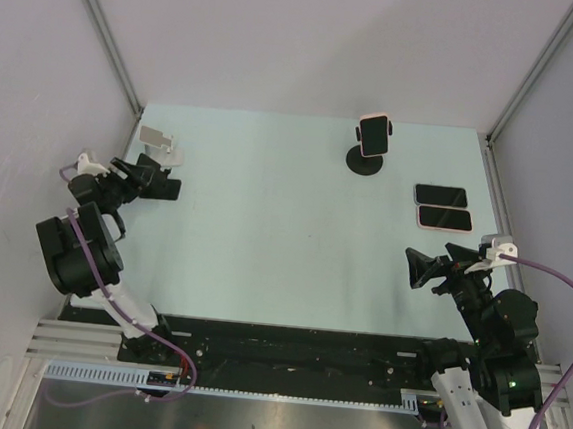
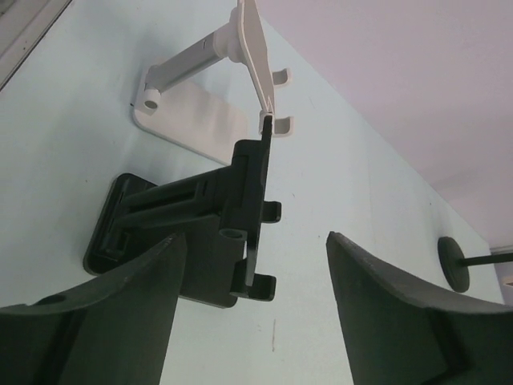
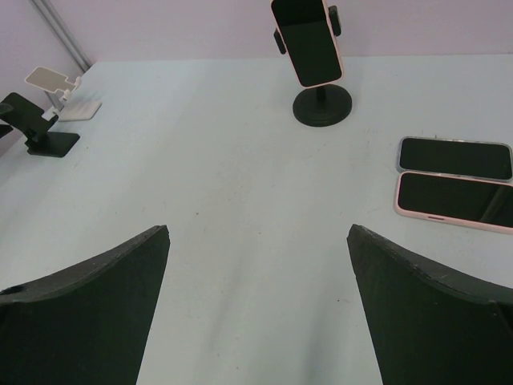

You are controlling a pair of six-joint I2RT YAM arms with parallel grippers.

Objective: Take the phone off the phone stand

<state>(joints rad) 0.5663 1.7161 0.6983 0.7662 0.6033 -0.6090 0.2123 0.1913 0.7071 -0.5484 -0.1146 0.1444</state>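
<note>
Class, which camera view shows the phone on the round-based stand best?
Right wrist view: the phone faces the camera, large, clamped on its stand. Top external shows it small and distant. Left wrist shows only the stand's base.

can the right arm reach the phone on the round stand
Probably yes: the right hand is open, with only bare table between it and the phone; the two flat phones lie off to the side.
</note>
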